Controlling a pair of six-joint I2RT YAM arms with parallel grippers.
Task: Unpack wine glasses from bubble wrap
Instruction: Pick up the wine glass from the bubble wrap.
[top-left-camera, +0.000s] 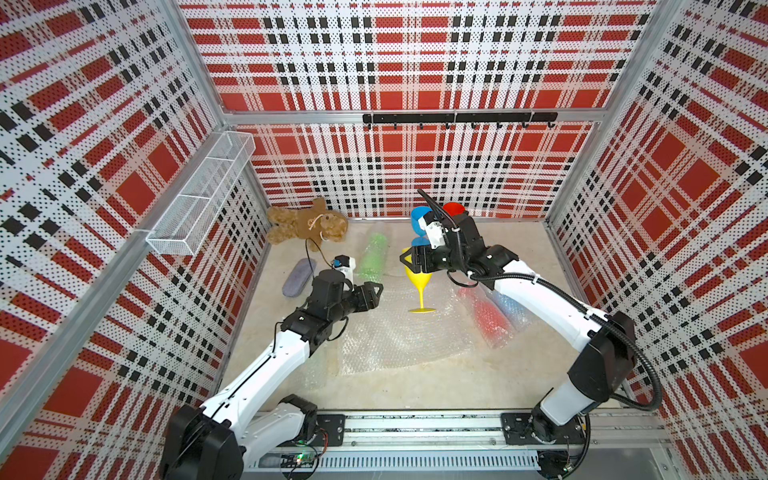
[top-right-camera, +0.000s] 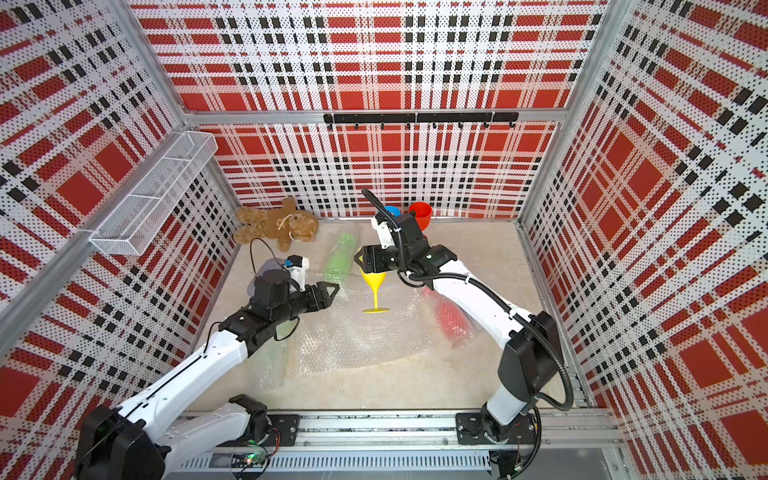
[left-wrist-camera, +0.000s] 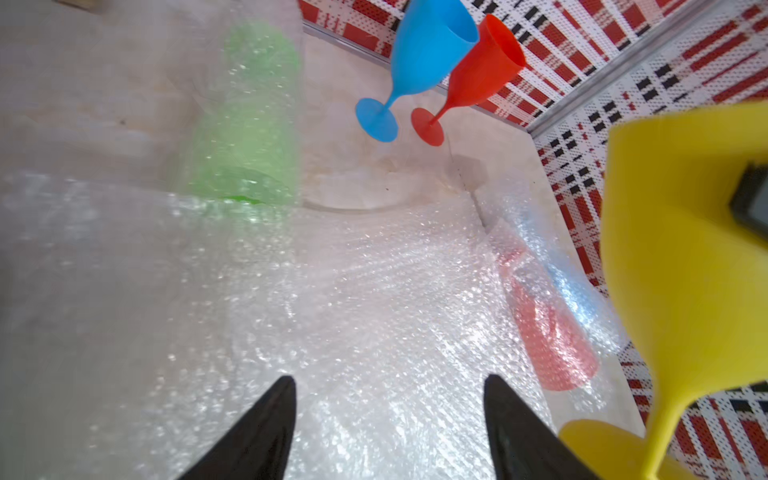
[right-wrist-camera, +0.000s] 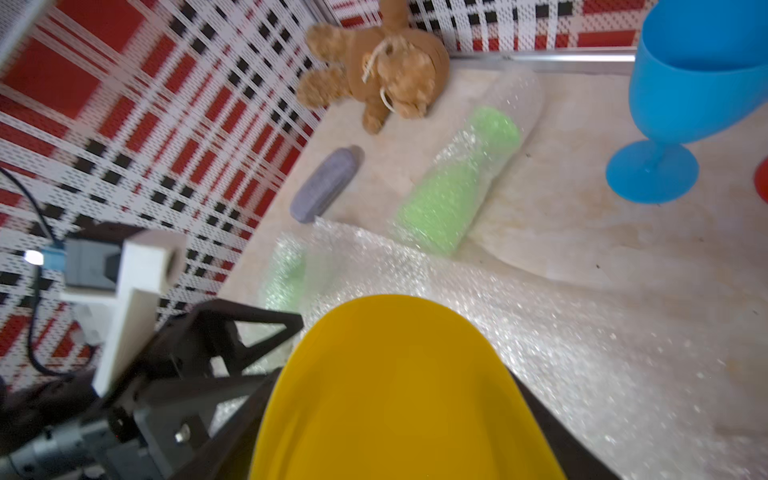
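Right wrist view: right claw (right-wrist-camera: 395, 415) closed across the bowl of an upright yellow plastic stemmed goblet (right-wrist-camera: 390, 353), foot on a clear bubble-wrap sheet (top-left-camera: 395, 340) below. Beside, left claw (left-wrist-camera: 390, 382) spread, empty. Beyond the left claw, green goblet rolled in wrap (top-left-camera: 374, 257); past the right claw, blue goblet (left-wrist-camera: 428, 54) and red goblet (left-wrist-camera: 482, 70) upright.

Bright even light, glare on bubble wrap (left-wrist-camera: 374, 291), blurry wrist views.

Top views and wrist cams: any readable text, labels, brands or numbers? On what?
None readable.
A small white mark on the left arm: too small to read.
No lettering visible on the yellow goblet, bubble wrap, teddy bear or grey pouch.
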